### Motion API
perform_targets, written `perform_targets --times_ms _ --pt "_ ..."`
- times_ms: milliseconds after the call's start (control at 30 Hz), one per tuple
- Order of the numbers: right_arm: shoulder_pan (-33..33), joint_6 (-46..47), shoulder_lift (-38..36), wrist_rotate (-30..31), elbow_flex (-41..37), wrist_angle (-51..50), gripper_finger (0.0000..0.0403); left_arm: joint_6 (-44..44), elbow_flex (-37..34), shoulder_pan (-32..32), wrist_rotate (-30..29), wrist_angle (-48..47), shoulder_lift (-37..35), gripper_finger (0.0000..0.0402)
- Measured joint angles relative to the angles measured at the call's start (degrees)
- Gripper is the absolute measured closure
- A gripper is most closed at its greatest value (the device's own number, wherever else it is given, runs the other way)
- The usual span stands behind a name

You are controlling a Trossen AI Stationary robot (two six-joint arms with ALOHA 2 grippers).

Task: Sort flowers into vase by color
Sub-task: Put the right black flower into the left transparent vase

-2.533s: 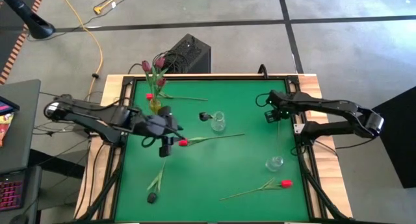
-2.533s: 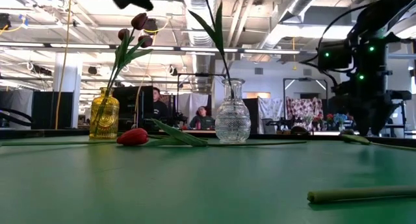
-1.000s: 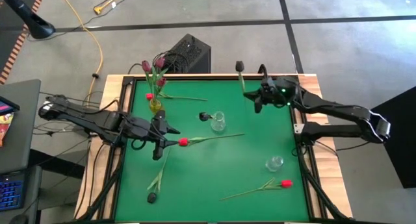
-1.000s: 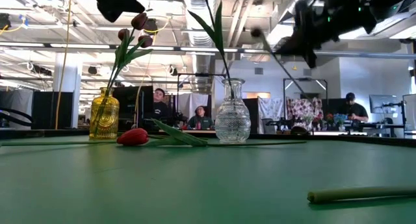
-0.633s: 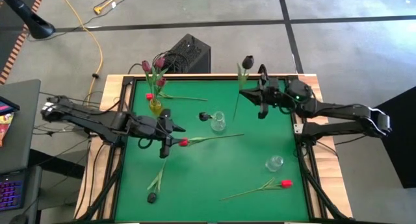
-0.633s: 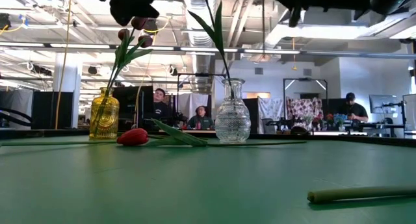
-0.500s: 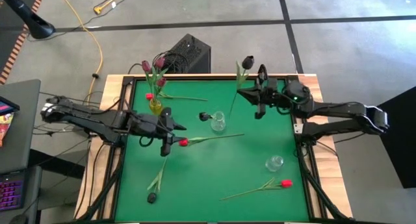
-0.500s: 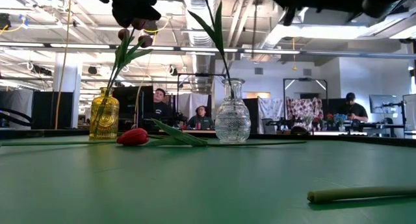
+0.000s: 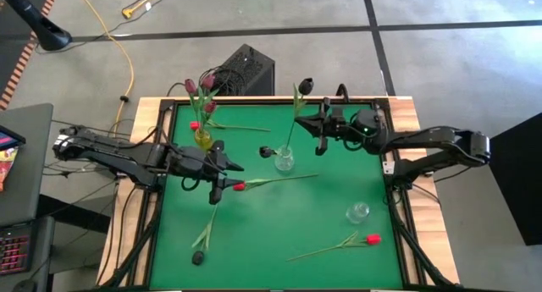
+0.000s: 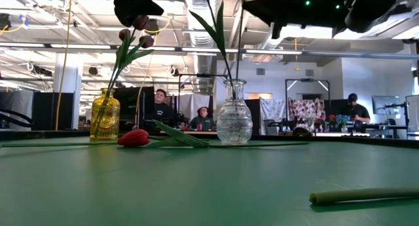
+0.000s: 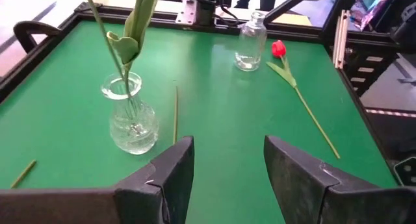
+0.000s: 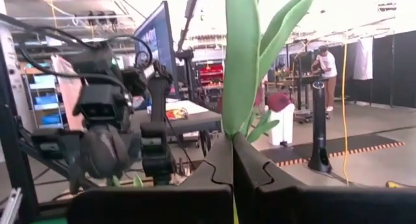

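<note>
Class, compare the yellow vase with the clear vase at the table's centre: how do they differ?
The yellow vase is amber-tinted; the clear vase is colourless. The yellow vase holds several pink-maroon tulips; the clear vase holds one dark tulip, and the right gripper holds another dark tulip above it. Both stand upright.

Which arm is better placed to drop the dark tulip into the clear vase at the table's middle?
Right. The right pincer is shut on the dark tulip, its stem angled down to the clear vase. The left pincer is open, empty.

No legible txt or labels.
</note>
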Motion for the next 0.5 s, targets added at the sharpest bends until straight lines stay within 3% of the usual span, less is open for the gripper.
perform_targets --times_ms 500 --pt "1.5 -2.3 6.4 1.0 0.0 1.2 0.0376 0.3 0.0 0.0 0.0 0.3 0.0 0.0228"
